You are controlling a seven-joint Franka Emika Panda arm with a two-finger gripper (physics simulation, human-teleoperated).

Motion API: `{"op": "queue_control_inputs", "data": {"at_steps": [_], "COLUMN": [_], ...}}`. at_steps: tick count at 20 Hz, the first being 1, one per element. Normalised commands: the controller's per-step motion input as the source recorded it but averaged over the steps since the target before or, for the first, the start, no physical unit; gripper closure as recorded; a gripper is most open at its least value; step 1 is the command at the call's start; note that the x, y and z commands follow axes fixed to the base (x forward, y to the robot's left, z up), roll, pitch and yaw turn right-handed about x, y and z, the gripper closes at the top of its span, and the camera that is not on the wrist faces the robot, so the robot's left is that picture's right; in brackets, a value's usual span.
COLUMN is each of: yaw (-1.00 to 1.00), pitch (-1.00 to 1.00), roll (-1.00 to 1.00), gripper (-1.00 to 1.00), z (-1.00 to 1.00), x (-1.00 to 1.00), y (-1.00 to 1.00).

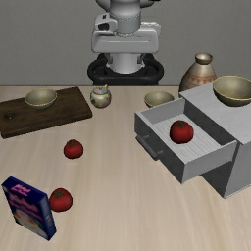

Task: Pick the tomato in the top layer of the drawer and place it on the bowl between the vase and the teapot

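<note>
A red tomato [181,130] lies in the pulled-out top drawer [201,153] of the grey cabinet at the exterior view's right. A small tan bowl [158,99] stands on the table between the brown vase [201,71] and the little teapot [101,96]. My gripper [125,44] hangs high at the back centre, near the robot's base. It is well away from the drawer and nothing is under it.
A second bowl [233,91] sits on top of the cabinet [227,123]. A third bowl [41,98] rests on a dark wooden board [39,115] at the left. Two more tomatoes [74,149] [62,199] and a blue box [26,206] lie on the table's front left.
</note>
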Motion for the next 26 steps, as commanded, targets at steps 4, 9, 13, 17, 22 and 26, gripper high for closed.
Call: {"op": "queue_control_inputs", "data": {"at_steps": [4,9,13,17,22,26], "yaw": [0.00,0.00,0.00,0.00,0.00,0.00], "pitch": [0.00,0.00,0.00,0.00,0.00,0.00], "roll": [0.00,0.00,0.00,0.00,0.00,0.00], "gripper": [-1.00,-1.00,-1.00,-1.00,-1.00,-1.00], "z": [0.00,0.00,0.00,0.00,0.00,0.00], "x": [1.00,1.00,1.00,1.00,0.00,0.00], "y": [0.00,0.00,0.00,0.00,1.00,1.00]}}
